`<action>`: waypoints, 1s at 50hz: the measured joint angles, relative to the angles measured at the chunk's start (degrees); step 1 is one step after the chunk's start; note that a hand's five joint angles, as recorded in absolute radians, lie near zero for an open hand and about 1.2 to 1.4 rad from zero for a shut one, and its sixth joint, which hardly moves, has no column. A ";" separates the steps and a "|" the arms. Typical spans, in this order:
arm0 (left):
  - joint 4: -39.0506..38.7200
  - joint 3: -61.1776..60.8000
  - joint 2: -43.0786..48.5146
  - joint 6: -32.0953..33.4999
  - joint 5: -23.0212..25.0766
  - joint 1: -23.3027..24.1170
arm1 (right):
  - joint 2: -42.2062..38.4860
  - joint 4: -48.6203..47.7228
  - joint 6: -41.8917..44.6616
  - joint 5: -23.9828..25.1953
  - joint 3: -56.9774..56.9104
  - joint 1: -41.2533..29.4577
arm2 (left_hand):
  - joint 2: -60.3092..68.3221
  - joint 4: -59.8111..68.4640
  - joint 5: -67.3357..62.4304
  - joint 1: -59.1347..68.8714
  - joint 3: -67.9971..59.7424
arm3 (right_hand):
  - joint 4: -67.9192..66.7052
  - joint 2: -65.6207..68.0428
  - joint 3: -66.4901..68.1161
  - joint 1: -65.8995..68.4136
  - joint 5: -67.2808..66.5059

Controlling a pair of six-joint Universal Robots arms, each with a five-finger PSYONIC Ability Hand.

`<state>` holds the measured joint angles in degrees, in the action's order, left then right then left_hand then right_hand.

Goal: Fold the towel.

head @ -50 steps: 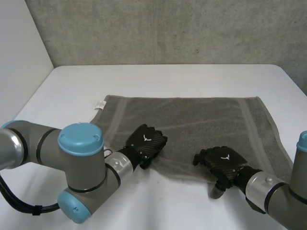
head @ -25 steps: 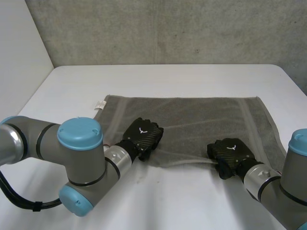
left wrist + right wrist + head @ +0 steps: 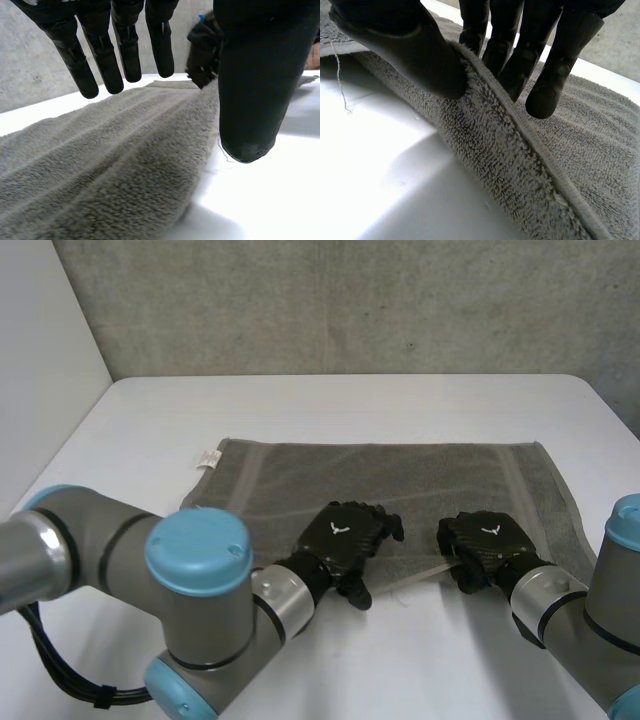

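Note:
A grey towel lies spread flat on the white table, long side across. My left hand hovers over the middle of its near edge. In the left wrist view its fingers hang straight above the towel and the thumb stands beside the edge, over bare table, holding nothing. My right hand is on the near edge further right. There its thumb and fingers pinch the hemmed edge of the towel, raising it into a ridge. The right hand also shows beyond the left fingertips.
A white label sticks out at the towel's far left corner. A loose thread trails from the hem by the right thumb. A grey wall stands behind the table. Bare table lies in front of the towel and to its left.
The left hand has slid right along the near edge and opened, letting the towel go. The right hand has shut on the near edge and drawn it slightly inward.

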<state>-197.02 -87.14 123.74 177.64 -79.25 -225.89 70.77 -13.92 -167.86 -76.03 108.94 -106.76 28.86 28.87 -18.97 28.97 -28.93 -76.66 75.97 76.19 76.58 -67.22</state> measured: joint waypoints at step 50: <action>-4.97 4.74 3.42 1.93 -33.32 -9.18 | 2.47 0.75 -3.54 0.01 0.66 0.15 | 13.28 13.21 -12.97 13.19 -13.17 | 0.00 0.00 0.27 0.12 -0.56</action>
<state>-201.99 -82.40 127.16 179.57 -112.57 -235.07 73.24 -13.16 -171.39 -76.03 109.60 -106.60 42.13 42.08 -31.94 42.17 -42.10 -76.66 75.97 76.45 76.70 -67.77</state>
